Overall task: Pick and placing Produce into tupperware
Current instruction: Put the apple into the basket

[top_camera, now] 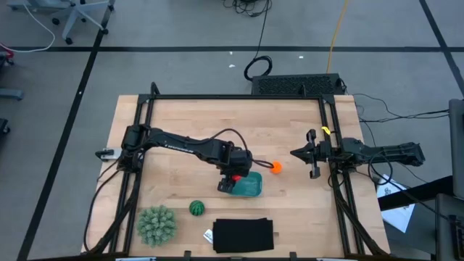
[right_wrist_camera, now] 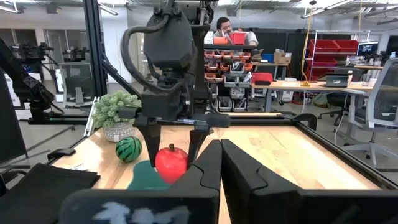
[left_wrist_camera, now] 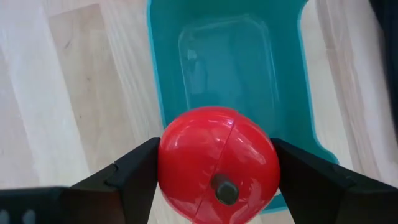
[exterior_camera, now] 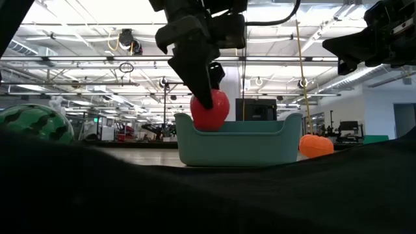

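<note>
My left gripper [top_camera: 233,175] reaches from the left to the table's middle and is shut on the red fruit [left_wrist_camera: 217,163], at the left end of the teal tupperware [top_camera: 249,187]. In the low view the red fruit [exterior_camera: 209,110] dips partly below the tupperware's rim [exterior_camera: 237,121]. The orange ball [top_camera: 275,167] rests on the table just right of and beyond the tupperware. The dark green striped ball [top_camera: 197,208] lies on the table nearer the front edge. My right gripper [top_camera: 301,154] waits shut at the right side, off the table top. My left gripper pinches the red fruit across its widest part [left_wrist_camera: 166,168], one finger [left_wrist_camera: 134,177] on each side. The fingers come from above, pointing down. The fruit sits upright with its stem [left_wrist_camera: 224,190] toward the wrist; whether it touches the tupperware, I cannot tell.
A large pale green spiky ball [top_camera: 156,225] sits at the front left corner. A flat black rectangle [top_camera: 243,235] lies at the front edge, near the tupperware. Bare wood spreads across the far half of the table. Black frame rails run along both sides.
</note>
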